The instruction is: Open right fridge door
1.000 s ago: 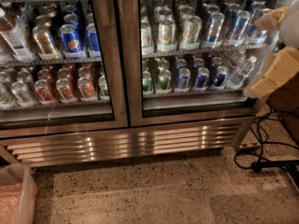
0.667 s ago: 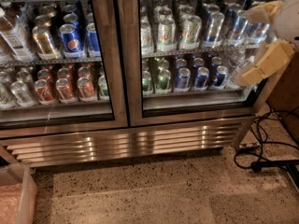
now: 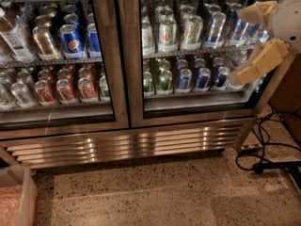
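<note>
At the right edge of the frame, the end effector [image 3: 236,46] hung with its fingers spread apart before the closed right fridge door [image 3: 188,109].

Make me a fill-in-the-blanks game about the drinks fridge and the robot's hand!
1. The right fridge door is ____, not open.
2. The gripper is in front of that door's ____ edge.
3. The Pepsi cans stand behind the ____ glass door.
4. The black cables lie on the ____.

Missing words: closed; right; left; floor.
</note>
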Controlling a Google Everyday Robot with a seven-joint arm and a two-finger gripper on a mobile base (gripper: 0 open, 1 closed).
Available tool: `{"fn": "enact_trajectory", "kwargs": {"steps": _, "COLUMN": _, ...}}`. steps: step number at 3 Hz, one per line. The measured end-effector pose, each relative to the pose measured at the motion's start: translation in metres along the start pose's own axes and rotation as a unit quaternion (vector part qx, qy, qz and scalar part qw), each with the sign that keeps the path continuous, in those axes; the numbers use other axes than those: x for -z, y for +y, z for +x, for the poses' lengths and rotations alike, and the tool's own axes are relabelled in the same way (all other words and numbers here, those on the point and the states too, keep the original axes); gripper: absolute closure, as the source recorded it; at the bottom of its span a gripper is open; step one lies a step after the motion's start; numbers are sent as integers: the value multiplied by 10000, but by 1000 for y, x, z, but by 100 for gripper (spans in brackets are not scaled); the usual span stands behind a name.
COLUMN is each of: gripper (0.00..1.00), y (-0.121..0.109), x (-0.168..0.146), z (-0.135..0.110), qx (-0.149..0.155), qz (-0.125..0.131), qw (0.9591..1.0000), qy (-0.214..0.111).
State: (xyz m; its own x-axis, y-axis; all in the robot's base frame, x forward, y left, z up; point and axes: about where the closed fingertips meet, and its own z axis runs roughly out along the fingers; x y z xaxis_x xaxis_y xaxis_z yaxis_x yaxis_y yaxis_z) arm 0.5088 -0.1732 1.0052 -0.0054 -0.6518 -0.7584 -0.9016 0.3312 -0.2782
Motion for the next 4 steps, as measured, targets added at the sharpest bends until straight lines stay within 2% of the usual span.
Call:
{"fn": "enact_trajectory", "kwargs": {"steps": 1, "gripper": 0, "y": -3, "x": -26, "z": -19, "qx": 218, "qz": -327, "qw": 9974, "qy": -605}}
{"fn": "enact_trajectory", "kwargs": {"steps": 2, "gripper": 18, "y": -13, "x": -54, "z": -50, "qx": 613, "qz": -723, "qw": 9860, "qy": -1369}}
{"fn": "enact_trajectory", "kwargs": {"steps": 3, "gripper": 28, "y": -21, "x": -66, "z": -71, "qx": 877, "qz": -938, "qw": 9749, "qy": -1819}}
{"fn": "enact_trajectory", "kwargs": {"steps": 4, "gripper": 33, "y": -22, "x": -76, "z": -85, "qx": 1044, "qz": -1112, "qw": 9663, "qy": -2074}}
